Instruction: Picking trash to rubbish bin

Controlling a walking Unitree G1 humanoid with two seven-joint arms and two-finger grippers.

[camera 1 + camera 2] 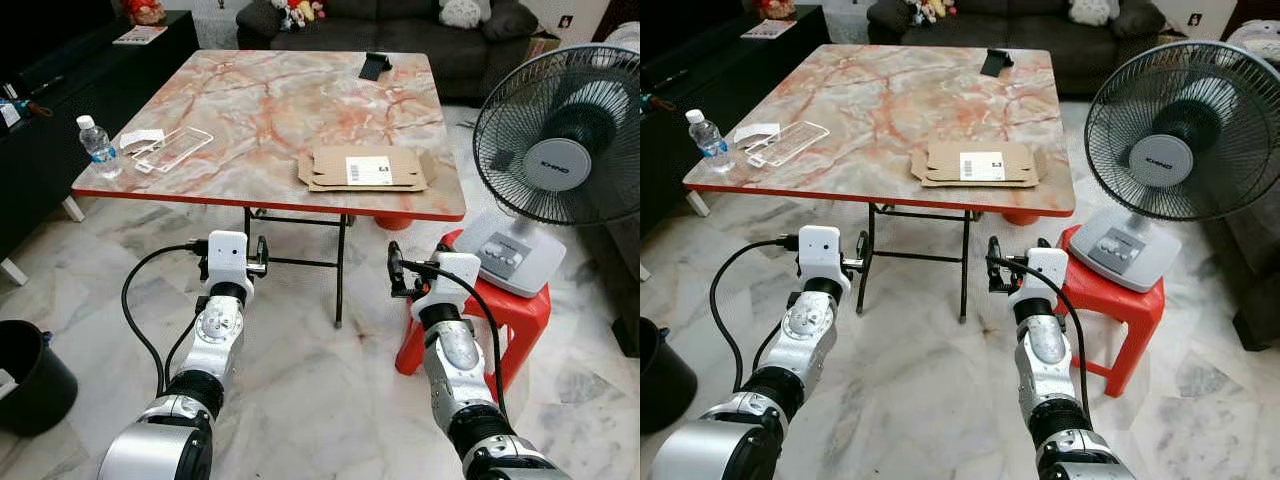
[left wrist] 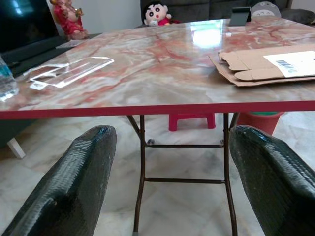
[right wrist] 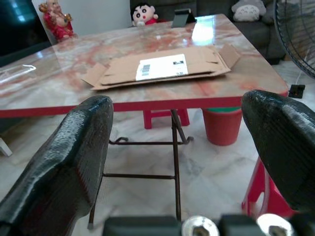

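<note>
Nearest you, both arms reach toward the worktop (image 1: 270,110), short of its near red edge and above its level. Your left pincer (image 1: 262,256) and right pincer (image 1: 394,270) each stand wide apart, holding nothing. On the worktop, a flattened cardboard box (image 1: 366,168) with a white label lies near the front edge, toward the fan (image 1: 560,135). At the worktop's left end stand a water bottle (image 1: 98,146) and a clear plastic tray (image 1: 172,148), with what looks like crumpled paper (image 1: 141,139) beside it. A black bin (image 1: 30,375) sits on the floor left of the worktop.
</note>
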